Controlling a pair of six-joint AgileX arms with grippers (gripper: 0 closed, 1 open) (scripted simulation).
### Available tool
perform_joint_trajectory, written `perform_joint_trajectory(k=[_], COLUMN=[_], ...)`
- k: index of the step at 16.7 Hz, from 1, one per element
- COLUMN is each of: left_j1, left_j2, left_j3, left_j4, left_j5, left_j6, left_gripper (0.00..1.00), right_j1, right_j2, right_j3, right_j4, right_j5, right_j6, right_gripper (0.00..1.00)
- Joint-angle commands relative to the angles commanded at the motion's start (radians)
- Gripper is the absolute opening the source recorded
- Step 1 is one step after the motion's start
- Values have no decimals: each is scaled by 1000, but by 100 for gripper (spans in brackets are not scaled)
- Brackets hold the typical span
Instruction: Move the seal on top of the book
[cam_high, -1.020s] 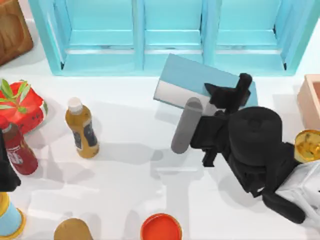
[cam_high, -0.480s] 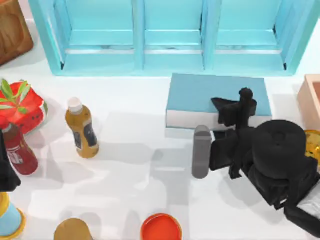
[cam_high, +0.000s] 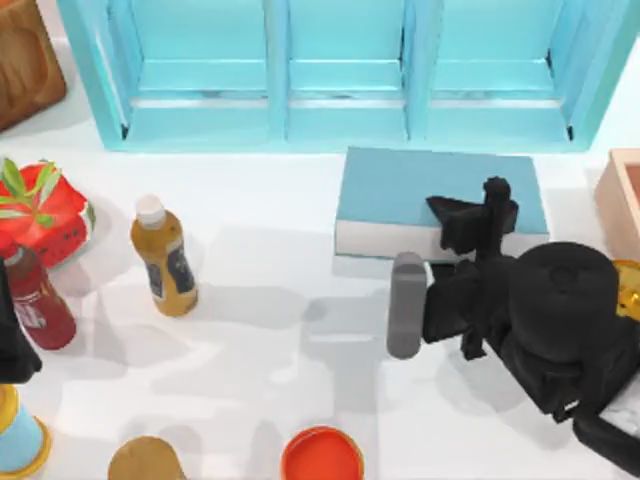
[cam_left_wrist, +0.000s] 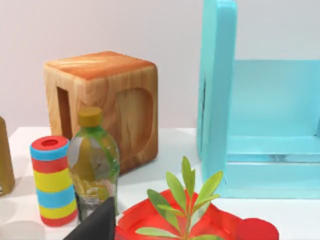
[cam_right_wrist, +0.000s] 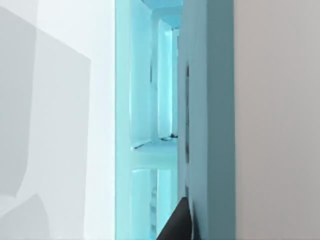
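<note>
Our right gripper (cam_high: 478, 215) holds the front edge of the large rectangular hardcover book with the plain teal-blue cover and white page edges (cam_high: 400, 190), on its right half. From above it reads as 1 dark shape, so we cannot tell whether it is wide or narrow. The seal is not in its grasp.

The book is held over the white table (cam_high: 270, 330), its long side running parallel to the turquoise shelf unit (cam_high: 340, 120) just behind it. Our left arm (cam_high: 12, 345) sits parked at the table's left edge, near the amber plastic bottle with the white cap (cam_high: 163, 257).

We judge the step in hand to be moving the book. To do it well, we should keep hold of the book's edge. We should then come down straight, keep the book level, and let go only once it sits flat on the table.
</note>
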Motion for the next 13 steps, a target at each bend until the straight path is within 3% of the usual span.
perform_joint_trajectory(k=[6,13], left_j1=[0,0], left_j2=[0,0], left_j3=[0,0], left_j4=[0,0], left_j5=[0,0], left_j6=[0,0], left_gripper=[100,100], right_j1=[-1,-2], right_j2=[15,149], right_j3=[-3,-32], right_j4=[12,166], right_j5=[0,2], right_j6=[3,3], right_gripper=[0,0])
